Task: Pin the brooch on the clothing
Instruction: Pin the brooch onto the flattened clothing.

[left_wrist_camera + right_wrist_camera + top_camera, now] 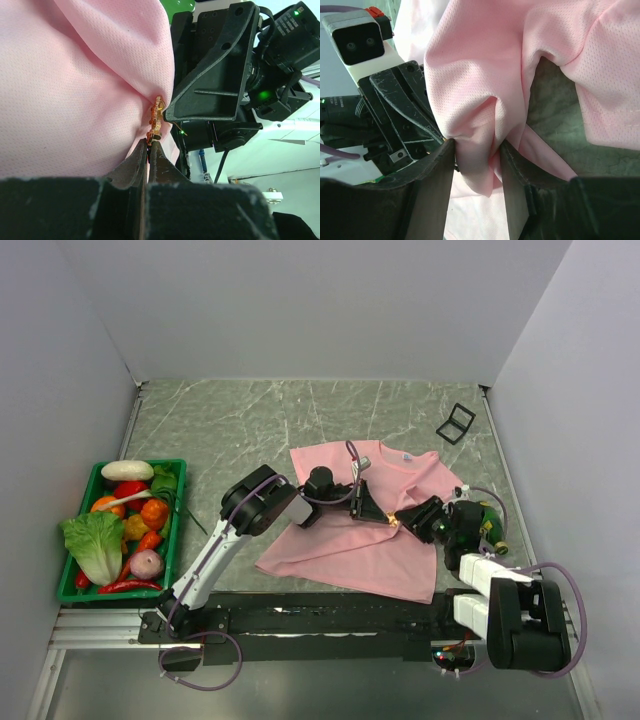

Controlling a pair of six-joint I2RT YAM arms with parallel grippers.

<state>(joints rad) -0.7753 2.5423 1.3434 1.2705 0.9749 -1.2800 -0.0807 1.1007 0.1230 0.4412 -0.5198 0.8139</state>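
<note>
The pink clothing (350, 540) lies spread on the table between the two arms. My left gripper (152, 142) is shut on the lower end of the tiny orange-red brooch (156, 117), whose upper end presses against a raised fold of the clothing (75, 90). In the top view the brooch (392, 521) is a small orange speck where the two grippers meet. My right gripper (477, 150) has a bunched fold of the clothing (480, 65) between its fingers, touching both pads. Its black finger (210, 85) stands right beside the brooch. The left gripper (405, 110) sits just left of that fold.
A green basket (175, 530) of toy vegetables and fruit stands at the table's left edge. A small black frame-like object (456, 423) lies at the back right. Grey walls close the table on three sides.
</note>
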